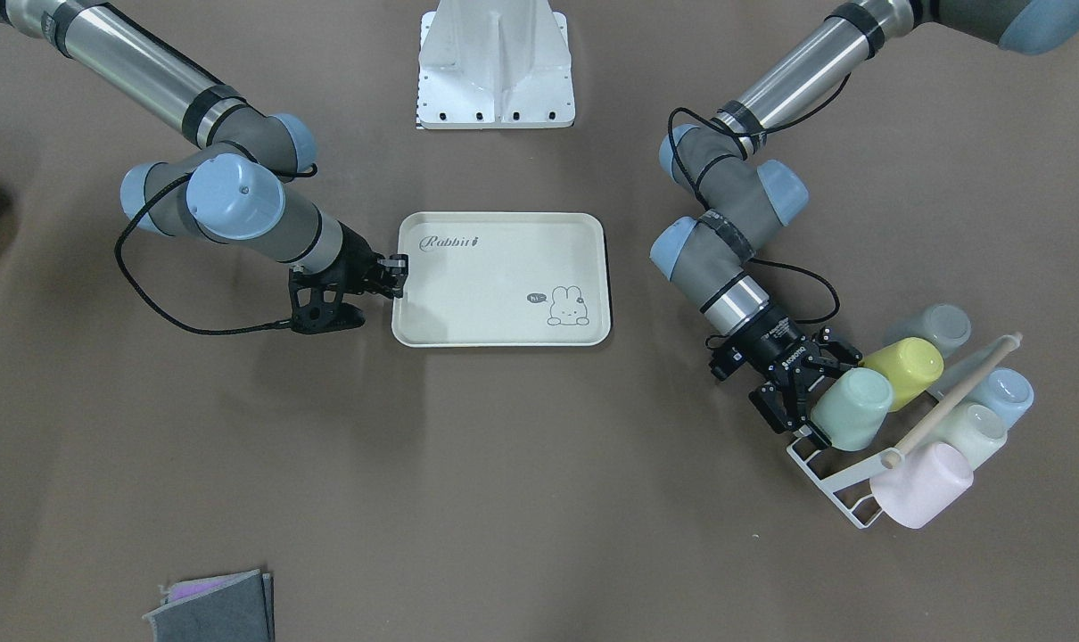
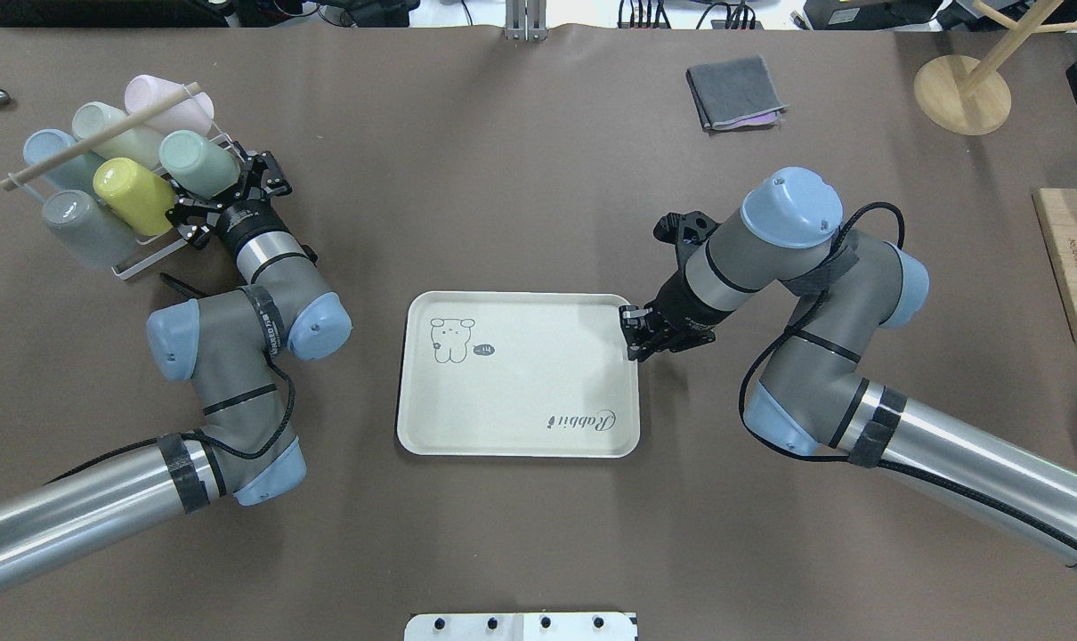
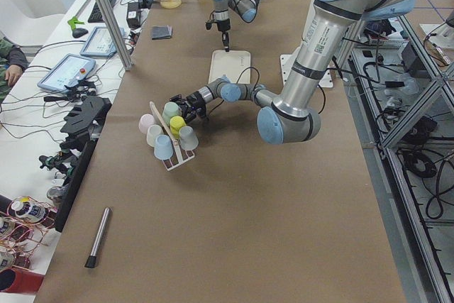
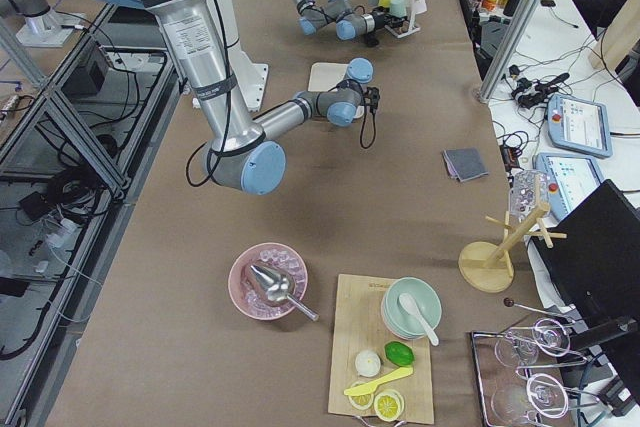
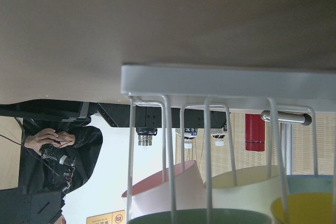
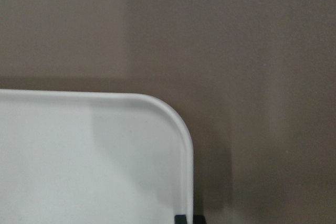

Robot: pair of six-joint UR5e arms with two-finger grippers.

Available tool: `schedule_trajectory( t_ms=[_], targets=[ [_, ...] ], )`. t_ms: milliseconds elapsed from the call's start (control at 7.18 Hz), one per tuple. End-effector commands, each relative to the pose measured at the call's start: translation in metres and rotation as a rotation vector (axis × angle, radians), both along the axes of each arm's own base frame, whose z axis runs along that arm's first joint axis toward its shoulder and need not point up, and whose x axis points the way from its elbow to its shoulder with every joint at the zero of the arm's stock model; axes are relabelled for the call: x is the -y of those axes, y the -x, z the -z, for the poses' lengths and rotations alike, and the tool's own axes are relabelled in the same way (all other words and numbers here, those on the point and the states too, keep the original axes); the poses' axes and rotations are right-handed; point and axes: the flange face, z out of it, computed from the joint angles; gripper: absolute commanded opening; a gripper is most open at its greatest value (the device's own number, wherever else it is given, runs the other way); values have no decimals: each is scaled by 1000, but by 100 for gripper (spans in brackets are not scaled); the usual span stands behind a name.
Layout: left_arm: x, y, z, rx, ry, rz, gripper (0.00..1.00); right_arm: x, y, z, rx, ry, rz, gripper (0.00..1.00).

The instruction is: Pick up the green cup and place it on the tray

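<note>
The left arm point(image 1: 727, 254) and right arm point(image 1: 236, 198) have shiny silver tubes, grey joints and round light-blue caps. A thin black cable loops by each. The left gripper point(image 2: 211, 189) is black with tiny white letters.

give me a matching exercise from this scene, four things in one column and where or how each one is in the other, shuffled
1. green cup
2. tray
3. right gripper
4. grey cloth

A. at a short side of the tray's rim
B. on the wire rack, right at the open left gripper
C. mid-table, nothing on it
D. folded, on the table's far side from the robot

Pairs: 1-B, 2-C, 3-A, 4-D
</note>
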Motion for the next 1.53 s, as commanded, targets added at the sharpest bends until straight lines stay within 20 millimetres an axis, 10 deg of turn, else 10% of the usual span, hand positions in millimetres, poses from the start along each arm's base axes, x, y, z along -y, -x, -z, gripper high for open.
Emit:
schedule_trajectory(
  t_ms=[0,139,418,836,1393],
  targets=[
    [0,0,1,4,-1,-1,71,13,-42,0,-19,17,-52,100],
    [0,0,1,7,0,-4,53,12,-68,-13,-34,28,-75,100],
    [0,0,2,7,0,-5,50,7,-132,-42,-93,75,-125,100],
    [-1,2,3,8,0,-7,50,-41,-314,-181,-232,-27,-122,100],
    [-4,16,13,29,5,-29,50,-93,-456,-290,-351,-136,-13,100]
  ],
)
